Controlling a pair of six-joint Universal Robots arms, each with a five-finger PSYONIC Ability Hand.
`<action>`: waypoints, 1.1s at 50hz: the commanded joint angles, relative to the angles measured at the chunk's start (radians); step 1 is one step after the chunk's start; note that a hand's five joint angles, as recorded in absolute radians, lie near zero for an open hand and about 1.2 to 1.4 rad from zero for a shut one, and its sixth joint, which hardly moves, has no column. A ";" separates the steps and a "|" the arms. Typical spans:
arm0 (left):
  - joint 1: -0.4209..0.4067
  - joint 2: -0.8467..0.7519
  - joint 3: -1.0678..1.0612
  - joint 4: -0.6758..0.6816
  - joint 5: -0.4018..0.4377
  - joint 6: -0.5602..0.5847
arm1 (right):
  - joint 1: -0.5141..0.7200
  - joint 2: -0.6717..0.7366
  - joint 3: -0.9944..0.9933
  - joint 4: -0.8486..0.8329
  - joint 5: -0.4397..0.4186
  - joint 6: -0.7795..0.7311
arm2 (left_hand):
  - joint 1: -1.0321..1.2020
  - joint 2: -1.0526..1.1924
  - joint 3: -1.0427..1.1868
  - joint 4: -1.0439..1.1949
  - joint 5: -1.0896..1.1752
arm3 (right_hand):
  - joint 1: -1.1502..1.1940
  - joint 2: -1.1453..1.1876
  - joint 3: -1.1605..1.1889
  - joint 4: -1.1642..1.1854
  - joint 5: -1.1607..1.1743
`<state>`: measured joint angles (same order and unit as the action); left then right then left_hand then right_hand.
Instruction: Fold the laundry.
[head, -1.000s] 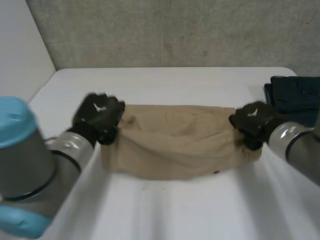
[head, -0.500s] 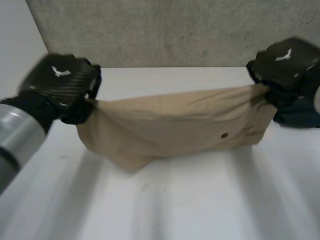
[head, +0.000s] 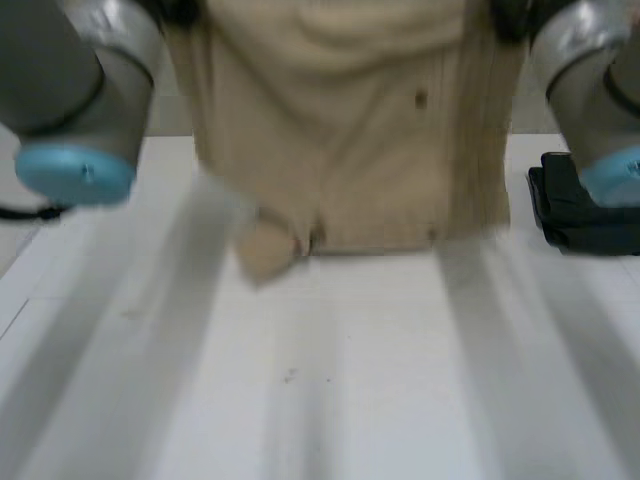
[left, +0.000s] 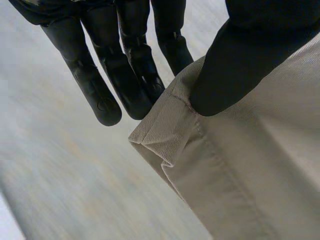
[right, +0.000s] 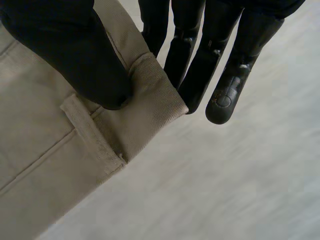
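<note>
White table (head: 330, 400) runs across the head view, surface streaky and soft. beige garment (head: 340, 130) hangs flat like a curtain between the left arm (head: 70, 100) and right arm (head: 590, 80). Its top edge is cut off by the frame, so the grip can't be read from here. The lower hem is straight apart from one bunched lobe on the left-arm side, and I can't tell whether it touches the table. There's a small dark dot (head: 420, 98) on the cloth, maybe a button, too blurred to confirm. dark folded cloth (head: 585, 215) sits on the table beside the right arm, partly cut off at the frame edge and apart from the hanging piece. Left wrist view: left hand (left: 240, 55) pinches a top corner of the beige garment (left: 240, 175), thumb pressed on the hem and straight fingers (left: 125, 75) behind it. The fabric is a fine twill with a stitched, doubled edge. The background is a grey blur. Right wrist view: right hand (right: 75, 55) does the same at the opposite corner, thumb clamping the rolled edge of the beige garment (right: 45, 170) against straight fingers (right: 200, 65). A sewn strip like a belt loop (right: 92, 135) lies just below the thumb.
</note>
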<state>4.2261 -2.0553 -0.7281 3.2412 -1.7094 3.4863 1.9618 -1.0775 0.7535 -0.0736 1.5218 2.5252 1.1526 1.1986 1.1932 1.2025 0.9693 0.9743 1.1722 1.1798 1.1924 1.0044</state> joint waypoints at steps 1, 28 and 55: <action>-0.006 0.033 0.084 0.138 -0.052 -0.013 | 0.015 0.005 -0.079 -0.091 0.046 0.004 | 0.244 0.198 0.203 0.194 0.252 | 0.422 0.224 0.217 0.204 0.217; -0.035 0.124 -0.813 0.068 -0.044 -0.001 | 0.049 0.205 0.334 0.107 -0.022 -0.014 | 0.244 0.198 0.203 0.194 0.252 | 0.422 0.224 0.217 0.204 0.217; -0.115 0.675 -1.240 -0.306 0.102 0.422 | 0.040 -0.466 1.047 0.632 -0.137 -0.344 | 0.244 0.198 0.203 0.194 0.252 | 0.422 0.224 0.217 0.204 0.217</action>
<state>4.1168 -1.3902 -1.9663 2.8967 -1.6704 3.9038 2.0035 -1.5075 1.7666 0.5317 1.4591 2.1738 1.1526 1.2000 1.1974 1.2029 0.9693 0.9743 1.1722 1.1865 1.1924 1.0044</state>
